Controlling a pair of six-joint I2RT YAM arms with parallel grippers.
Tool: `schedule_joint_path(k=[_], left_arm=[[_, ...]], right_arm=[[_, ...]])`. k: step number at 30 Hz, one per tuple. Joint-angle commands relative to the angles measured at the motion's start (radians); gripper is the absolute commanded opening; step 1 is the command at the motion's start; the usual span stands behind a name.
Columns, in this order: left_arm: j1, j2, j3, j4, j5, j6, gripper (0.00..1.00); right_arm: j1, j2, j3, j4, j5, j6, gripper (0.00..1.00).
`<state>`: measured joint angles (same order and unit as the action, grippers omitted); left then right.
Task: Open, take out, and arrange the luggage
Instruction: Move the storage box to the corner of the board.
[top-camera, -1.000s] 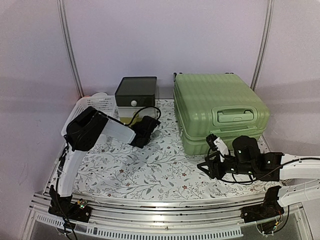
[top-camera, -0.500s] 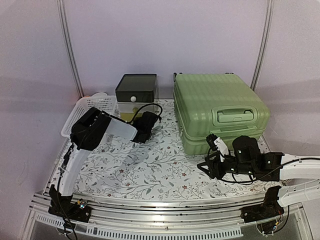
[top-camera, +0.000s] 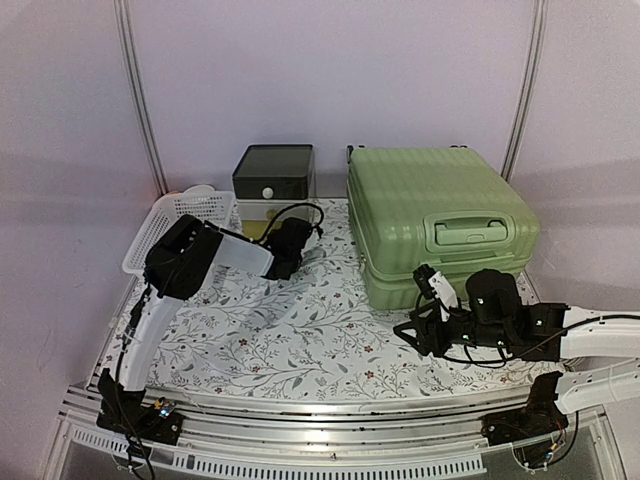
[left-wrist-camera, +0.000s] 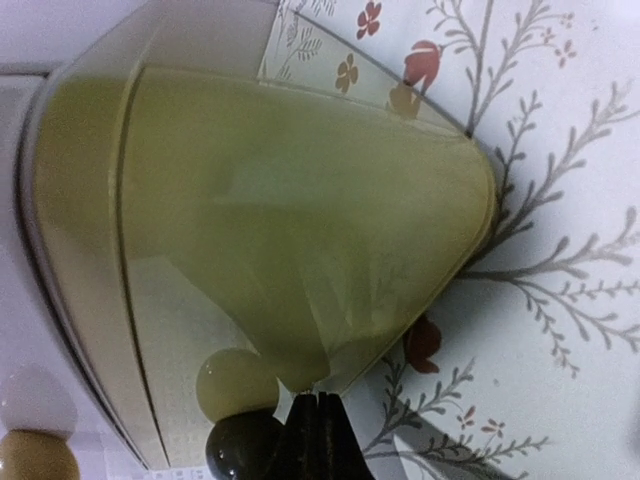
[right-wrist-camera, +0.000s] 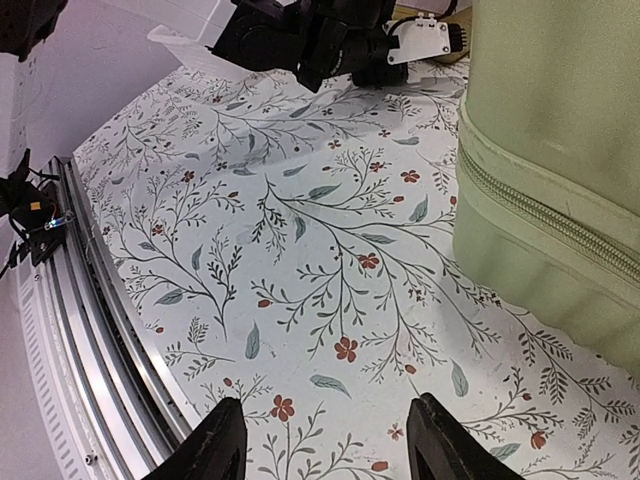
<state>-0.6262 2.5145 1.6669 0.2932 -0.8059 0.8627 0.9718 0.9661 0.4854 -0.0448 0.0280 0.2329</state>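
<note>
Cloth (right-wrist-camera: 300, 250) with a flower print lies bare under my right gripper (right-wrist-camera: 330, 445), with open room on the near side of its jaws as far as the metal rail (right-wrist-camera: 80, 330) at the table edge. The luggage (right-wrist-camera: 560, 150) lies flat just on the far side of those jaws, zipper seam closed (its green wall is close, not touched). My right jaws are spread partway and hold nothing. My left gripper (left-wrist-camera: 318, 440) is well apart from the luggage. Its jaws are pressed together and empty, tips at the yellow front of the drawer box (left-wrist-camera: 250, 230); I cannot tell whether they touch it.
</note>
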Motion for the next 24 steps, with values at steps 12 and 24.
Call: schedule_joint_path(k=[12, 24], left_arm=[[-0.099, -0.31, -0.332, -0.182, -0.011, -0.342, 0.41], [-0.268, -0.61, -0.544, -0.332, -0.11, -0.653, 0.91]], right_arm=[[-0.007, 0.051, 0.067, 0.039, -0.034, -0.01, 0.73], [-0.006, 0.035, 0.077, 0.038, -0.05, -0.001, 0.99]])
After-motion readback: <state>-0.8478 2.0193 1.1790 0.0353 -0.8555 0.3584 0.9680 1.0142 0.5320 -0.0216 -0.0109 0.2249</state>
